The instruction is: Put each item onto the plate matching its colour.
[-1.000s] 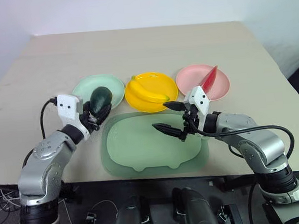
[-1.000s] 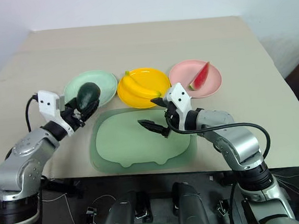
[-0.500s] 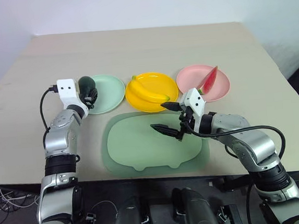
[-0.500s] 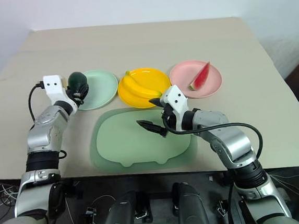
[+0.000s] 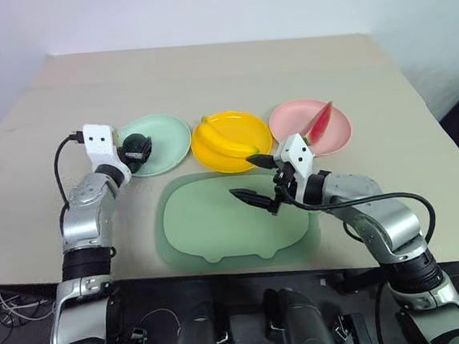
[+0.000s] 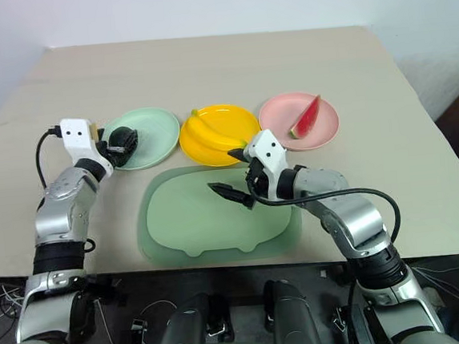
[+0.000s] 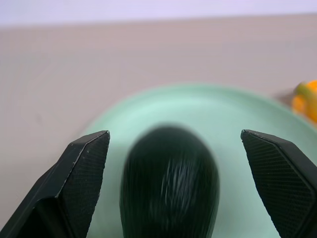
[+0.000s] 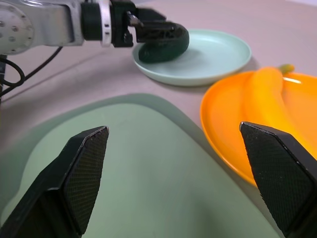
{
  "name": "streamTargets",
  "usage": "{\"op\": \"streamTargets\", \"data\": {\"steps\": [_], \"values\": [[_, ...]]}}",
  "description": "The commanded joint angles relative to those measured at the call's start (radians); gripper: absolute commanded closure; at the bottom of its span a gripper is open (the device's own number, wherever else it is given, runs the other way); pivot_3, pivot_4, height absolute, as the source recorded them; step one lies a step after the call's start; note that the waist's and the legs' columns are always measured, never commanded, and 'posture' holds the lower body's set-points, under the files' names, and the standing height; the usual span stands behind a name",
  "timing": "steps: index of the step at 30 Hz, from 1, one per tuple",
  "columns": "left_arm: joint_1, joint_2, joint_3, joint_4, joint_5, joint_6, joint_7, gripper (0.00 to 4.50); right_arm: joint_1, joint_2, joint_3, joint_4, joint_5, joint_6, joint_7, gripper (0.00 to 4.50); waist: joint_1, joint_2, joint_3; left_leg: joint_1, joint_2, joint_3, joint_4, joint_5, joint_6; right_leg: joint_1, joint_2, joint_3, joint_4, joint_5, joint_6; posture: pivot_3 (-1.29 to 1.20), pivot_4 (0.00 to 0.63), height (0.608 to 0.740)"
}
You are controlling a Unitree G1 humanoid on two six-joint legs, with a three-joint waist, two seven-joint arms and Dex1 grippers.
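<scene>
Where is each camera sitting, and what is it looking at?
Head views: two eyes up on the head, looking forward and down at the table; both arms show.
Left wrist view: on the left arm, facing the avocado on the green plate, between its black fingers.
Right wrist view: on the right arm, facing the mat and banana; its fingers show, and the left gripper.
Both wrist views share avocado and green plate.

My beige tabletop (image 5: 204, 69) carries a large rounded sage-green mat (image 5: 234, 220) at its near edge, and beyond it three round plastic plates: mint green (image 5: 166, 137), yellow (image 5: 230, 132), pink (image 5: 293, 122).
</scene>
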Motion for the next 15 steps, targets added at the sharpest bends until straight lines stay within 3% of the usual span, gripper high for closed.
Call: {"op": "streamTargets", "data": {"steps": [1, 5, 8, 15], "values": [[0.047, 0.031, 0.039, -0.182, -0.050, 0.016, -0.039, 0.04, -0.022, 0.006, -0.015, -0.041, 0.017, 0.003, -0.002, 0.00, 0.003, 0.000, 0.000, 0.000, 0.000, 0.000, 0.000, 0.000, 0.000, 0.000, 0.000, 0.000, 0.000, 0.000, 0.000, 0.00, 0.150, 0.696], [0.162, 0.075, 0.086, -0.336, -0.131, -0.013, -0.154, 0.04, -0.012, 0.015, -0.049, -0.055, 0.034, 0.002, -0.018, 0.00, 0.001, 0.000, 0.000, 0.000, 0.000, 0.000, 0.000, 0.000, 0.000, 0.000, -0.001, 0.000, 0.000, 0.000, 0.000, 0.00, 0.150, 0.696], [0.330, 0.110, 0.155, -0.438, -0.219, -0.052, -0.289, 0.04, 0.016, 0.038, -0.100, -0.086, 0.078, -0.012, -0.032, 0.00, -0.003, 0.000, 0.000, 0.000, 0.000, 0.000, -0.001, 0.000, 0.000, -0.001, 0.000, 0.000, -0.001, -0.001, -0.002, 0.00, 0.150, 0.696], [0.515, 0.163, 0.253, -0.461, -0.357, -0.096, -0.509, 0.04, 0.088, 0.026, -0.155, -0.148, 0.134, -0.014, -0.027, 0.00, 0.007, 0.001, 0.000, 0.000, 0.000, 0.000, -0.001, -0.001, 0.000, -0.001, 0.000, 0.000, -0.003, -0.004, 0.000, 0.00, 0.150, 0.696]]}}
